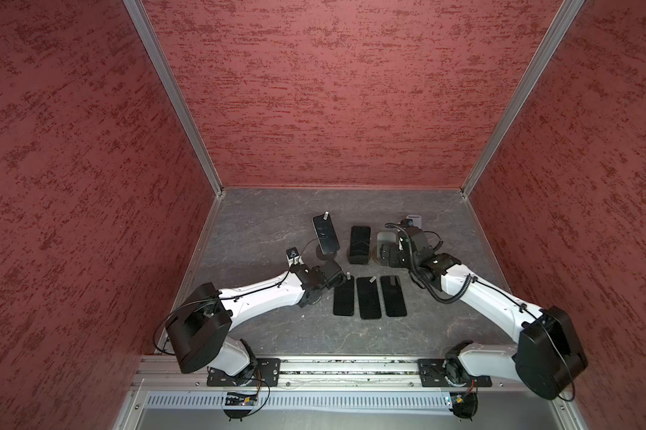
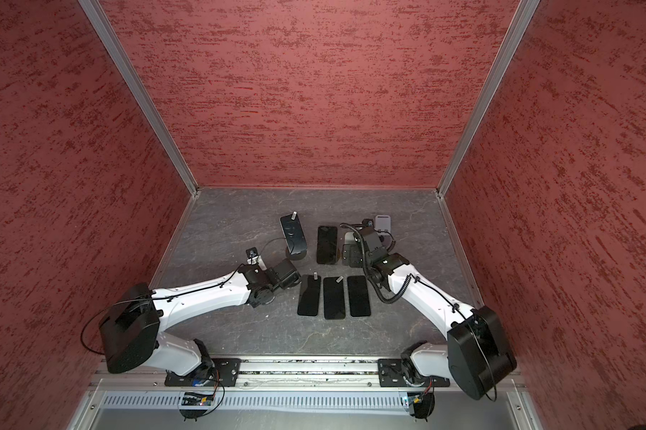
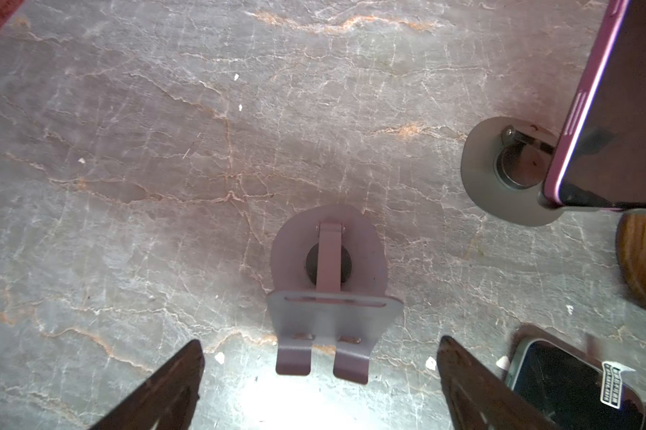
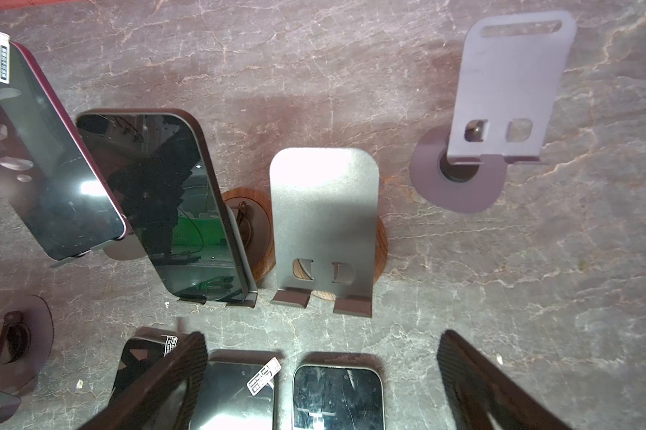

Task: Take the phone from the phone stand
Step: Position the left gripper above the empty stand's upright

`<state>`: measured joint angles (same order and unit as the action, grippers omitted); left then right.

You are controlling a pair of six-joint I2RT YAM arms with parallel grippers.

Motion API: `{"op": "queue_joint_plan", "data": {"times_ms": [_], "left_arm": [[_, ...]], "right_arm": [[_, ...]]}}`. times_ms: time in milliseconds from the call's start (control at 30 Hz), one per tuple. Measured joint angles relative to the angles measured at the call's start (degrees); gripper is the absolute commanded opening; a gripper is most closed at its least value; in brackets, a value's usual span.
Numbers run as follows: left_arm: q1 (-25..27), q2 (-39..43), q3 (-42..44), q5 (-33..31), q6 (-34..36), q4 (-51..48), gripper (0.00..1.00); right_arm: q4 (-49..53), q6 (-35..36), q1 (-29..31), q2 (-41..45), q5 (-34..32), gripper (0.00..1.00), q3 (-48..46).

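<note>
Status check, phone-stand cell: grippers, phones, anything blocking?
Left gripper and right gripper: jaws open, empty. Stickered phone and centre phone on stands; three flat phones in front. Nothing seen blocking.

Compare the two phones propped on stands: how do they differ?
The stickered phone has a white label at its top and a purplish edge; the plain phone has no label and a dark edge. The stickered phone sits on a grey base, the plain phone on a wooden base. Both lean back, screens dark.
</note>
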<state>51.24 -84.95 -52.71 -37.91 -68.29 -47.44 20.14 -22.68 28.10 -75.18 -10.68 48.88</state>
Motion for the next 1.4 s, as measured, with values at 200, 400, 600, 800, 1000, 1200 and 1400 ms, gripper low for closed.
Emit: {"op": "queue_joint_plan", "data": {"times_ms": [200, 400, 600, 800, 1000, 1200, 1400], "left_arm": [[-1.44, -1.99, 0.72, 0.85, 2.64, 3.17, 0.94], [-2.82, -3.32, 1.62, 1.86, 5.35, 5.60, 0.89], [-3.65, -5.05, 1.62, 1.88, 7.28, 6.60, 0.85], [-3.74, -6.97, 1.62, 1.90, 8.63, 7.21, 0.76], [-3.82, -7.02, 1.62, 1.84, 9.01, 7.50, 0.69], [-4.07, -7.04, 1.62, 1.79, 9.22, 7.52, 0.62], [-4.35, -6.97, 1.62, 1.46, 9.35, 7.41, 0.62]], "right_arm": [[0.00, -0.02, 0.00, -0.76, 0.07, 0.99, 0.00], [0.00, -0.04, 0.00, -0.79, 0.07, 0.99, 0.00], [0.00, -0.04, 0.00, -0.98, 0.07, 0.99, 0.02], [0.02, -0.04, -0.04, -1.66, 0.07, 0.99, 0.02], [0.04, -0.04, -0.04, -1.88, 0.07, 0.99, 0.26], [0.24, -0.04, -0.04, -2.67, 0.07, 0.99, 1.11], [0.33, -0.02, -0.04, -3.17, 0.07, 0.99, 2.23]]}}
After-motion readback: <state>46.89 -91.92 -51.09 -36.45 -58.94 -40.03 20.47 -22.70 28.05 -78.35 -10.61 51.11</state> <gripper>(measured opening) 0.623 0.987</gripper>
